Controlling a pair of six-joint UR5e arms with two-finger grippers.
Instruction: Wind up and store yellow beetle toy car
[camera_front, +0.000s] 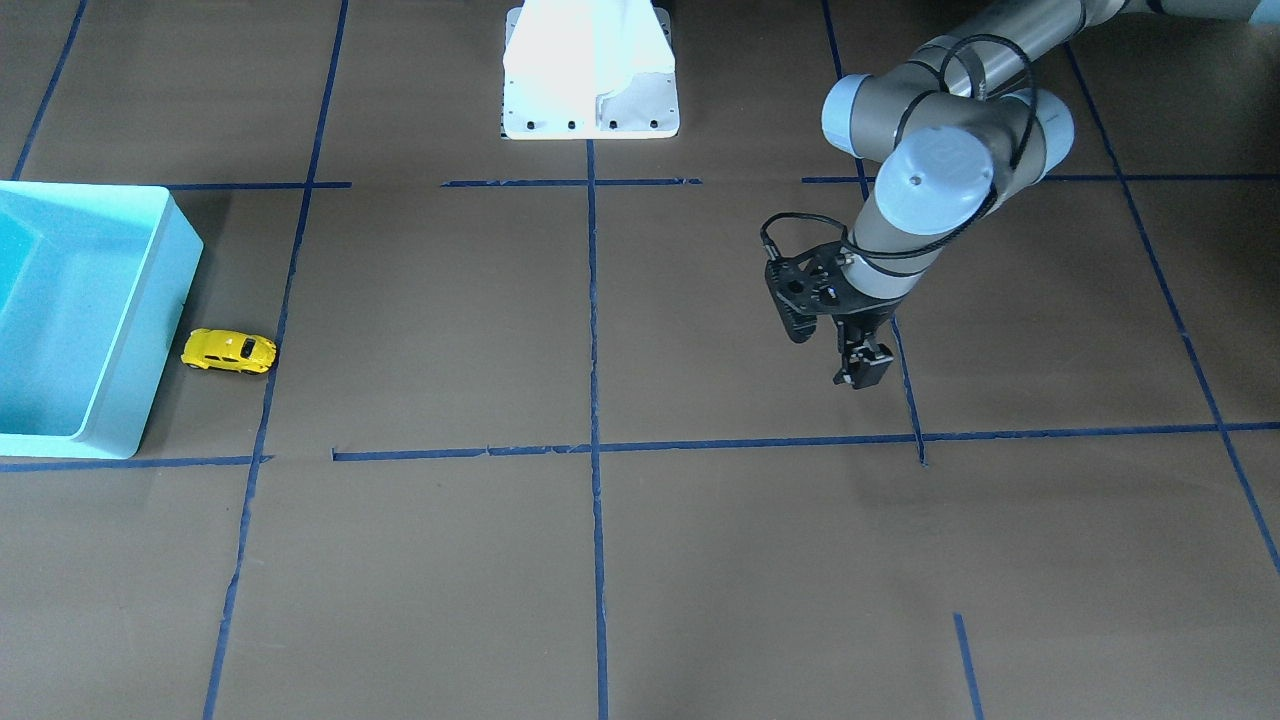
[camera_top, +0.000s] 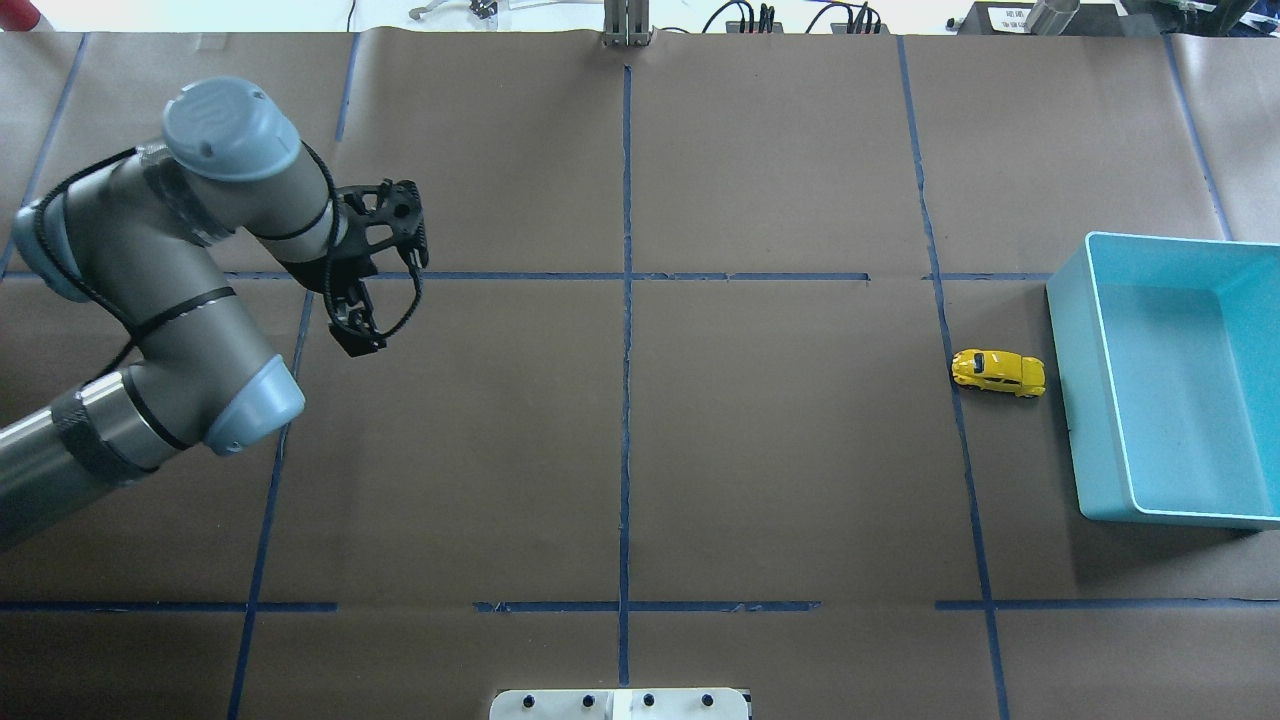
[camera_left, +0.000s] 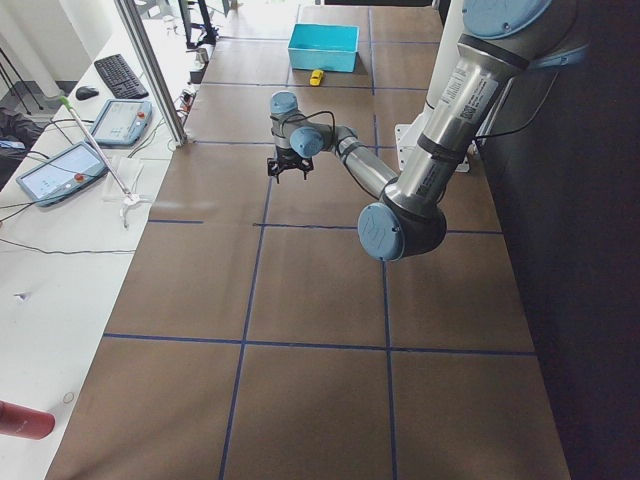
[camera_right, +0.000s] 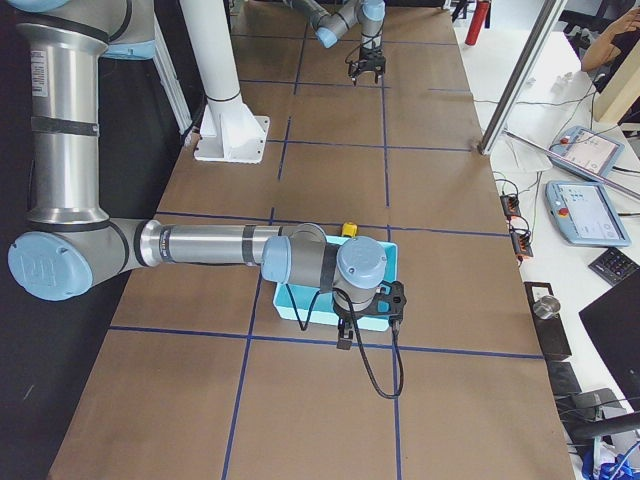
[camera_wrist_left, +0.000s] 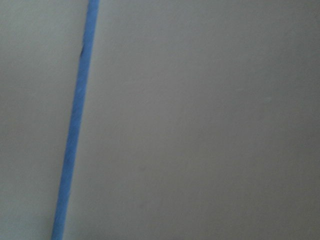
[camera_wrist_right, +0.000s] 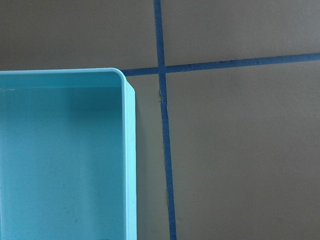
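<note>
The yellow beetle toy car (camera_front: 229, 352) stands on its wheels on the brown table, just beside the light blue bin (camera_front: 165, 290) and outside it. It also shows in the overhead view (camera_top: 998, 372), left of the bin's wall (camera_top: 1072, 390). My left gripper (camera_front: 862, 372) hangs over the table far from the car; its fingers are open and hold nothing, as the overhead view (camera_top: 355, 335) also shows. My right gripper (camera_right: 346, 335) shows only in the right side view, at the bin's near wall; it is open. The right wrist view shows the empty bin's corner (camera_wrist_right: 131, 150).
Blue tape lines (camera_top: 627, 400) divide the brown table into squares. The robot's white base plate (camera_front: 590, 95) stands at the middle of the robot's side. Operator panels and cables (camera_right: 585, 210) lie beyond the table's far edge.
</note>
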